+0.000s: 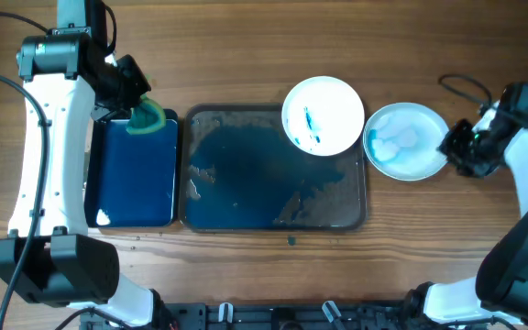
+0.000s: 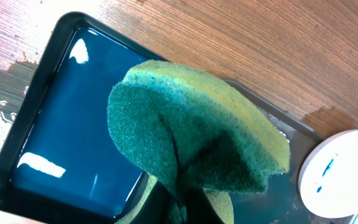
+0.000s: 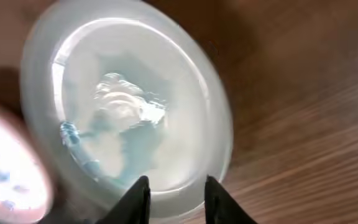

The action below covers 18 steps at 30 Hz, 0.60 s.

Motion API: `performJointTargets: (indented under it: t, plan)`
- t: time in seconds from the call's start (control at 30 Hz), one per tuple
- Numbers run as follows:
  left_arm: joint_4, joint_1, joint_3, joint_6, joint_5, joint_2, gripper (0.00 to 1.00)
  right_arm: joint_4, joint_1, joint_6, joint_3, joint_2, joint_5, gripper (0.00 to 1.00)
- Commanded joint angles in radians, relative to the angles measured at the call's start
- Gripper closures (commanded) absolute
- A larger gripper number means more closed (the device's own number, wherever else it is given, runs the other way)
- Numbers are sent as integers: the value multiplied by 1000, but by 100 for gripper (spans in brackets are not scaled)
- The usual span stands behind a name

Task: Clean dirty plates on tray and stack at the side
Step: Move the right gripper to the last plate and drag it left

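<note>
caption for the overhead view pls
Left gripper holds a green sponge over the small blue tray; right gripper by a smeared plate beside the large tray, another plate on its corner.

A small glossy blue tray (image 1: pixel 136 179) is set on the wooden table (image 1: pixel 246 55). A green sponge (image 2: pixel 191 130) (folded, paler yellow-green along its edge) is held above the tray's far end. A wet patch (image 2: pixel 6 86) is seen on the wood just beside the tray.

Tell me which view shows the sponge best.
Left wrist: the sponge fills the middle of the frame, folded, green scouring texture clear. Overhead shows it as a small blob at a corner of the narrow blue tray. Right wrist misses it.
</note>
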Motion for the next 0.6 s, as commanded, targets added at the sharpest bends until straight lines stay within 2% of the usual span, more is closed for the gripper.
performJointTargets:
  t: [0.0, 0.13, 0.2, 0.3, 0.47, 0.57]
  plan:
    - [0, -2, 8, 9, -6, 2, 96, -76, 79, -131, 175, 1, -76, 63]
    - [0, -2, 8, 9, -6, 2, 96, -74, 217, -146, 279, 8, -42, 50]
    - [0, -2, 8, 9, -6, 2, 96, -45, 271, -132, 306, 33, -42, 50]
    - [0, -2, 8, 9, -6, 2, 96, -55, 321, -191, 379, 113, -68, 54]
    - [0, -2, 8, 13, -11, 2, 96, -175, 364, -343, 644, 381, -93, 55]
    - [0, -2, 8, 13, -11, 2, 96, -191, 377, -460, 689, 493, -105, 55]
